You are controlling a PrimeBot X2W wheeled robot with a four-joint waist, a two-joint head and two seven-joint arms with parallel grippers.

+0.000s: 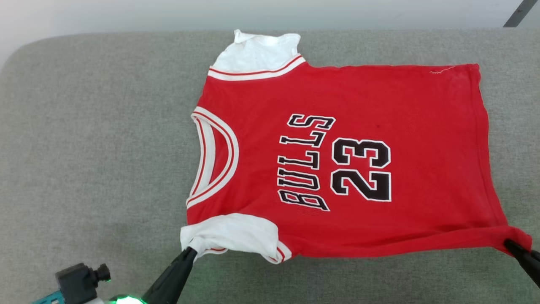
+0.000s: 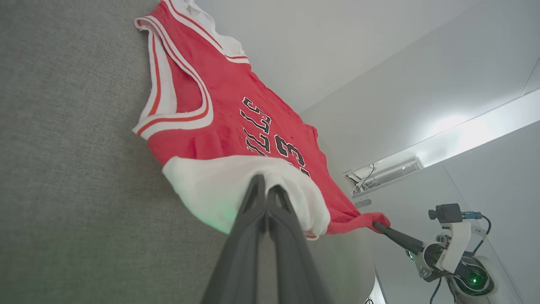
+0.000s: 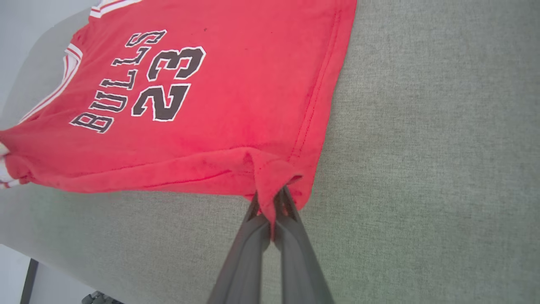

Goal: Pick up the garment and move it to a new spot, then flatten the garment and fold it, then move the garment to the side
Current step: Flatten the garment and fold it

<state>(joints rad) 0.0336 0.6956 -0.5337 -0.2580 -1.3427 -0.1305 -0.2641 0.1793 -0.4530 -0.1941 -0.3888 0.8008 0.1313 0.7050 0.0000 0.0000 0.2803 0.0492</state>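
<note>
Table (image 1: 84, 147): grey fabric, rounded corner upper left.
Room: white walls (image 2: 379, 63).
Left fingers (image 1: 175, 272): pinched closed on jersey (image 1: 379, 105) white sleeve.
Right fingers (image 1: 525, 258): pinched closed on red hem corner.

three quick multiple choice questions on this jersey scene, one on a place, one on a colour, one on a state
1. Where does the left hand grip the garment?
A. the neck opening
B. the near white sleeve
C. the far white sleeve

2. What colour fills the print on the chest?
A. blue
B. yellow
C. black

3. What state is the right hand in?
A. shut on a red hem corner
B. open above the cloth
C. shut, holding nothing

Answers:
1 B: the left wrist view has that hand closed in white sleeve cloth at the edge nearest the robot.
2 C: BULLS and 23 are black with white outlines.
3 A: in the right wrist view, red cloth is bunched in the closed hand.
</note>
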